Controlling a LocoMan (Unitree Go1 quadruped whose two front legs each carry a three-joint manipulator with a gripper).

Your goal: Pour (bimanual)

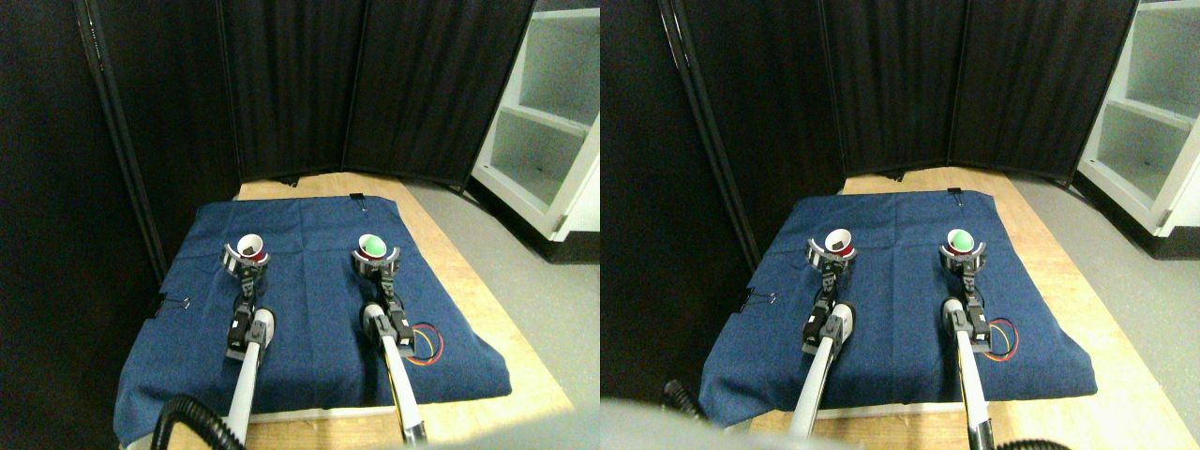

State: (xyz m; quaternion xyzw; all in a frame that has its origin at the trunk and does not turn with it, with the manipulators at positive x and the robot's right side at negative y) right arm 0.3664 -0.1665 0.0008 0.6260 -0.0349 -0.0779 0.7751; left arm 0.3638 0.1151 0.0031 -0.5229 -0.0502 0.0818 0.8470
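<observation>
**Operator:** While both arms sit over the blue cloth [309, 309], I've got the left gripper [246, 258] wrapped round the left cup [250, 247], a red one with a white inside, and the right gripper [376, 258] wrapped round the right cup [374, 247], which has a green ball [375, 246] in its mouth.

**Observer:** Are the cups gripped firmly?

**Operator:** I think so; each set of jaws hugs its cup at the rim, set narrow to the cup's width. Both cups look slightly tilted. Measured from the cloth, they're in its far half, well apart, left cup toward the left edge, right cup toward the right edge.

**Observer:** What worries you?

**Operator:** I judge pouring hasn't begun. If I tip the right cup before the rims are close, the ball could miss, bounce on the cloth and roll onto the wooden board [469, 281]. Squeezing too lightly could let a cup twist.
</observation>
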